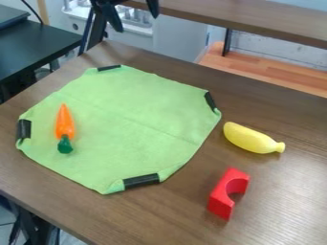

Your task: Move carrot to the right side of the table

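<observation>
Seeing red notched block (220, 206) nearest, taking up room on right side of worktop (287, 191), with yellow banana (248, 139) just beyond. Finding orange carrot (65, 123) on left part of green cloth (140, 115), black strips (141, 180) at edges. Spotting pincer (133, 13) spread, past cloth.

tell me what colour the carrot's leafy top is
Dark green, seen in the camera view.

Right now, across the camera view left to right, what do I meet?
Black strip at the green cloth's left edge → carrot → gripper → banana.
</observation>
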### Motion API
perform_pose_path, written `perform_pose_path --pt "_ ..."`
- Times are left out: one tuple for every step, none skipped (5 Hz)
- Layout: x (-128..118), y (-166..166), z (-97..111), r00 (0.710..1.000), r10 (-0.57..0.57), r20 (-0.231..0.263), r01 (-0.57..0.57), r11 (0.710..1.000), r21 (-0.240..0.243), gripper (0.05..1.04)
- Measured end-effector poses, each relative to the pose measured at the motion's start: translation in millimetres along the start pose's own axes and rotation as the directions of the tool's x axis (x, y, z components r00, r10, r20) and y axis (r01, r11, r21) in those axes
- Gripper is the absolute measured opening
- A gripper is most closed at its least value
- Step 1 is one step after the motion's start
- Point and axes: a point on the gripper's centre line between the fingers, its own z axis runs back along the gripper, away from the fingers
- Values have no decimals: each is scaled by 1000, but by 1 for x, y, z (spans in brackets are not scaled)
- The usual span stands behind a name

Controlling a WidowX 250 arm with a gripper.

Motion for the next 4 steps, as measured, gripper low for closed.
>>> perform_pose_path --pt "-4 5 -13 999 7 -31 -7 1000 19 998" --pt "-12 29 -26 998 7 -59 -3 997 71 998" --pt "-11 58 -31 998 -9 -66 15 995 94 998" --pt "-15 74 -22 996 -43 -73 48 996 76 998"
